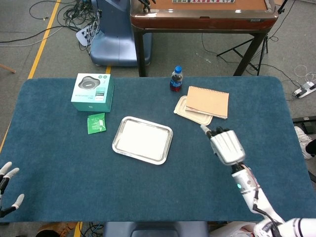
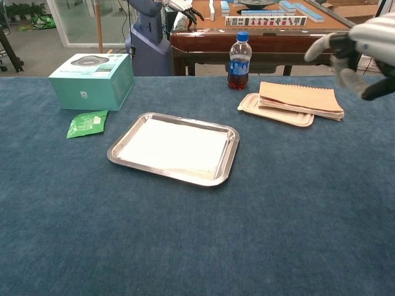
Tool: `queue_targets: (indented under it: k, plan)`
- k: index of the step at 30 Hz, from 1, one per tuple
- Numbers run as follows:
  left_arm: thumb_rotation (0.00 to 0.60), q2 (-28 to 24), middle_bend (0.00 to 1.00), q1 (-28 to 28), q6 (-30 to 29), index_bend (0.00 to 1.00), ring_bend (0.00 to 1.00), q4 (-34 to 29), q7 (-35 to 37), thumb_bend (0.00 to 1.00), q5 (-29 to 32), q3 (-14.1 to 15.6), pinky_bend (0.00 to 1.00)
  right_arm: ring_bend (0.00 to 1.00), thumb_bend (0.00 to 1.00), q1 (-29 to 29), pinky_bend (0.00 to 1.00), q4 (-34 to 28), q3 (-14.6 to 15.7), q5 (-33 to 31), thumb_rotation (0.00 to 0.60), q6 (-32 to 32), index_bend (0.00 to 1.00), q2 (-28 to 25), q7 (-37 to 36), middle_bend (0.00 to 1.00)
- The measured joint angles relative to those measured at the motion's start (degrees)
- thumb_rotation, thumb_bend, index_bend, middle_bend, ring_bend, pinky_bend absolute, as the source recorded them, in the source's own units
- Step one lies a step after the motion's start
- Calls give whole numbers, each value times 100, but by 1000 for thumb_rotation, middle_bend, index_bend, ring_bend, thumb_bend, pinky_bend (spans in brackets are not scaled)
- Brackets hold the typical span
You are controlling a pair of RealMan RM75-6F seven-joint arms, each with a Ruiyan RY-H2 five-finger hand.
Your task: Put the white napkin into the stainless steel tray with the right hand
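1. We see the white napkin (image 1: 141, 138) lying flat inside the stainless steel tray (image 1: 116, 139) on the blue tabletop (image 1: 64, 163).
2. Our right robot hand (image 1: 226, 146) hovers well right of the tray, holding nothing, fingers loosely apart.
3. Our left robot hand (image 1: 7, 190) shows only spread fingertips at the tabletop's near-left edge, empty.
4. A teal box (image 1: 92, 92), green packet (image 1: 96, 123), bottle (image 1: 176, 79) and notebook (image 1: 208, 101) lie behind the tray.

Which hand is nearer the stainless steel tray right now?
Right. The right hand hangs beside the stainless steel tray, apart from it; the left hand hovers at the table's near-left edge.
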State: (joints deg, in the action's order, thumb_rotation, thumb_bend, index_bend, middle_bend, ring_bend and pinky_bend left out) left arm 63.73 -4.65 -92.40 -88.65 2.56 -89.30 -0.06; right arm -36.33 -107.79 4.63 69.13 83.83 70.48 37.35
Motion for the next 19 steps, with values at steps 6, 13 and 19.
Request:
queue_targets:
  k: [6, 13, 19]
  plan:
    - [600, 4, 91, 93, 99, 196, 89, -52, -77, 242, -13, -13, 0, 258, 625, 928, 516, -5, 265, 420, 600, 721, 172, -323, -453, 312]
    - [600, 9, 91, 132, 141, 196, 89, -129, -146, 242, -24, 6, 0, 231, 624, 1562, 463, 83, 451, 726, 600, 895, 169, -454, -801, 311]
    - [600, 12, 91, 141, 146, 196, 89, -132, -149, 243, -18, 20, 0, 218, 624, 1865, 390, 101, 430, 840, 600, 835, 167, -524, -949, 311]
